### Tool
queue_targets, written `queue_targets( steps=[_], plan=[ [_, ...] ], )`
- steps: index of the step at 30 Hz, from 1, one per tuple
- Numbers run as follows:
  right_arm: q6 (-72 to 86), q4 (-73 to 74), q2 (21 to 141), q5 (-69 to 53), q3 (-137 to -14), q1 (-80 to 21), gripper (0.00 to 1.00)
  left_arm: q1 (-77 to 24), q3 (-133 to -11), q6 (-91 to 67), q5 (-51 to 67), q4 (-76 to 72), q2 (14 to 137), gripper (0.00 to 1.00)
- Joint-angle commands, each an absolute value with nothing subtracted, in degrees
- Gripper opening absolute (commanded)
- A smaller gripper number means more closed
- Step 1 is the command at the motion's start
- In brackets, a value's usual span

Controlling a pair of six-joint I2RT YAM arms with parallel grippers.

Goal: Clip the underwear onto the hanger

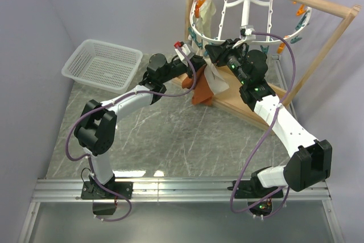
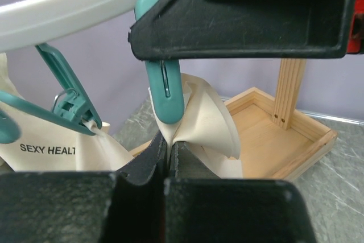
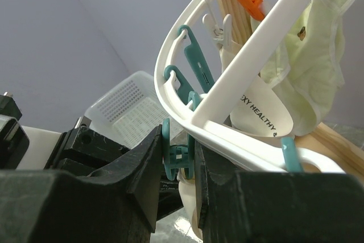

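Two arms, same build: the left arm [image 1: 128, 102] and right arm [image 1: 287, 126] have smooth white links btw. chunky black joint blocks [image 1: 94, 128]. A purple cable [image 1: 71, 140] loops along each, base to wrist. Small green lights [image 1: 234, 66] glow on the right one. Fingers [image 3: 128, 169] — matte black plastic, angular, thick at the root.

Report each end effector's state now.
Left end effector: closed on cream waistband of rust-orange fabric briefs.
Right end effector: closed on a teal plastic clothespin.
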State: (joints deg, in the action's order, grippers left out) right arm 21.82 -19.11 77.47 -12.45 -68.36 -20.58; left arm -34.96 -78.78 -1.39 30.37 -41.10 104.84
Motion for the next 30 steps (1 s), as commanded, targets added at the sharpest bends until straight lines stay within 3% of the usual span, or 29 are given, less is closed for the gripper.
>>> queue_targets(
  steps=[1,21,30],
  plan=[
    [22.32,-21.89,77.52,-15.56,-69.7,-20.48,0.0,-34.89,-81.39,-2.9,31.55,-45.53,102.39,0.0],
    [23.2,-21.18,78.31,-16.43,-71.1,-20.48,0.0,-34.89,-84.73,-2.73,32.25,-45.0,103.36,0.0],
    [23.73,-20.92,78.75,-16.7,-71.98,-20.39,0.14,-34.98,-84.73,-2.2,32.25,-44.82,103.36,0.0]
  ],
)
